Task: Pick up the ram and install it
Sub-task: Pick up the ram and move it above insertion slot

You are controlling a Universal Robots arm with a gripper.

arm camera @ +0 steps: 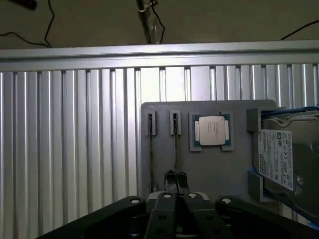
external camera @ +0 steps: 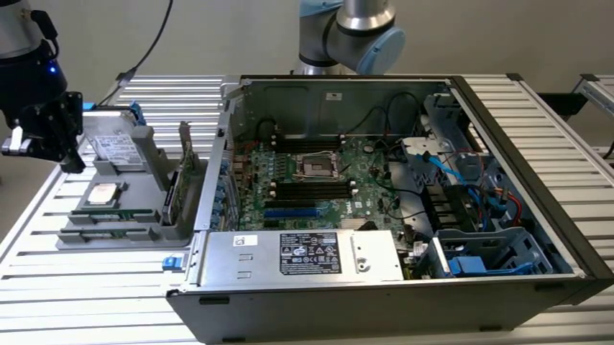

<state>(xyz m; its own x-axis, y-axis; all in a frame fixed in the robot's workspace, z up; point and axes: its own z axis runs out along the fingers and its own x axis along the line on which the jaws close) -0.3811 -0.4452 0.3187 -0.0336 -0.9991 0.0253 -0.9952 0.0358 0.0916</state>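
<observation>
Two ram sticks stand on edge in slots of the grey parts tray point(arm camera: 164, 112). One ram point(arm camera: 175, 147) lines up with my gripper point(arm camera: 175, 178), the other ram point(arm camera: 151, 154) is beside it. My gripper's jaws are shut with nothing between them, and it hovers above the tray. In the exterior view the gripper point(external camera: 67, 154) hangs over the tray's far left side point(external camera: 134, 180), with the green ram sticks point(external camera: 113, 214) lying lower toward the tray's front. The open computer case point(external camera: 384, 194) holds the motherboard with black memory slots point(external camera: 312, 190).
On the tray a square silver processor point(arm camera: 211, 130) sits beside the ram slots, and a silver hard drive with blue rails point(arm camera: 284, 154) lies further along. The case's power supply point(external camera: 302, 255) and cables point(external camera: 461, 180) crowd its near and right sides. The ribbed metal table point(external camera: 86, 302) surrounds everything.
</observation>
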